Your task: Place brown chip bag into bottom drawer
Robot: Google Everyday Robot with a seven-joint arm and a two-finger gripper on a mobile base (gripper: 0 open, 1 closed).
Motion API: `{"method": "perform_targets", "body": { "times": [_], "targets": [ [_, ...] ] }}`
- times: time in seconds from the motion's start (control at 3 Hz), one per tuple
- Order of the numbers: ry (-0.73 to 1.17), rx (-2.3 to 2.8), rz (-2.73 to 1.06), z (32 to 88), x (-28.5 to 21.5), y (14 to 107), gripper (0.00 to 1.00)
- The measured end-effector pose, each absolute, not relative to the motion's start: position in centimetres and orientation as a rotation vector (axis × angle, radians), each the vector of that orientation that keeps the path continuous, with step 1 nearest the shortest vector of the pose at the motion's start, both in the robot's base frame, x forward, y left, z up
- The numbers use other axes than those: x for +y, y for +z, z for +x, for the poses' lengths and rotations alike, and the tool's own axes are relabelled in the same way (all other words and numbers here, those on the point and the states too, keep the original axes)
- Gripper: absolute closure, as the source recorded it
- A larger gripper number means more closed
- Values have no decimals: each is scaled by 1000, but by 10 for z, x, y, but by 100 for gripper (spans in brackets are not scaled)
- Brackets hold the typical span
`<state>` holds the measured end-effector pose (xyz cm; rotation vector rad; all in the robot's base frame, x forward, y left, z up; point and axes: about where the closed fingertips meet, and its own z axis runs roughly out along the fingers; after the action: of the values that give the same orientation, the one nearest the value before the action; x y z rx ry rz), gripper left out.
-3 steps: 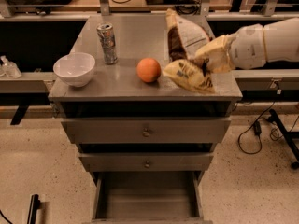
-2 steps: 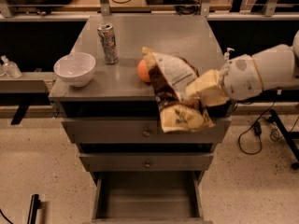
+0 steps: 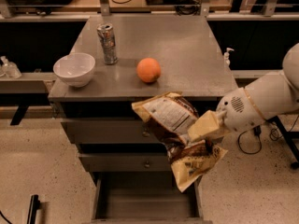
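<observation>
Grey metal cabinet [image 3: 187, 55]: smooth sheet metal, matt with a dull sheen on its top. On that top stand a silver drink can [image 3: 108, 43] of shiny metal, a smooth, glossy round white bowl [image 3: 74, 69] and a matt orange ball [image 3: 148, 70]. In front of the cabinet's upper drawers, the crinkly brown chip bag [image 3: 180, 136] with cream-yellow panels shows glossy, creased film. It is clasped by the cream, smooth, plastic-looking gripper [image 3: 205, 127] of a white, matt, smooth-shelled arm [image 3: 266, 101]. The cabinet's open bottom drawer [image 3: 145, 204] is the same matt grey metal. Speckled hard floor [image 3: 42, 171].
</observation>
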<state>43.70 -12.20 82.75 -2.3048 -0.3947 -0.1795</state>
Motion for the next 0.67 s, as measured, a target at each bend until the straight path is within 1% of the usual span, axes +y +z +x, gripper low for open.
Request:
{"method": "perform_targets", "body": {
  "times": [0.33, 0.67],
  "targets": [
    [-353, -631, -2506, 427, -138, 782, 100],
    [-432, -776, -2567, 438, -145, 759, 100]
  ]
}}
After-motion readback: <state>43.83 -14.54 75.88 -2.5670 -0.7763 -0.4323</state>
